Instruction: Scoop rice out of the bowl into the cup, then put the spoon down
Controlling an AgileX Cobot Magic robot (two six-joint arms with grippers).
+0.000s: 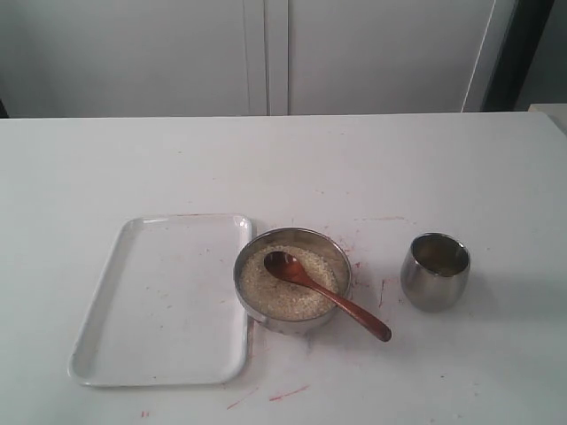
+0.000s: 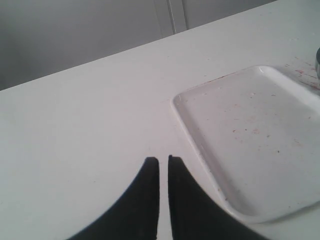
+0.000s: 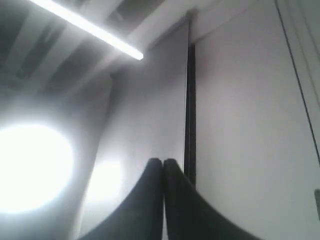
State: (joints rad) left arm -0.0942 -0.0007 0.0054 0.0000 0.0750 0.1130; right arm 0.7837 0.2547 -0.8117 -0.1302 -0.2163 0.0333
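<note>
The steel bowl stands in the middle of the table, filled with pale rice. The reddish-brown wooden spoon rests with its round end on the rice. Its handle leans over the rim toward the front right, and its tip hangs above the table. The rounded steel cup stands apart to the right of the bowl. Neither gripper shows in the exterior view. My left gripper hovers over bare table beside the tray, shut with only a slim gap and holding nothing. My right gripper is shut and empty, pointing up at a wall and ceiling light.
A white rectangular tray lies just left of the bowl, its corner close to my left fingers. Reddish marks speckle the tabletop around the bowl. White cabinet doors stand behind the table's far edge.
</note>
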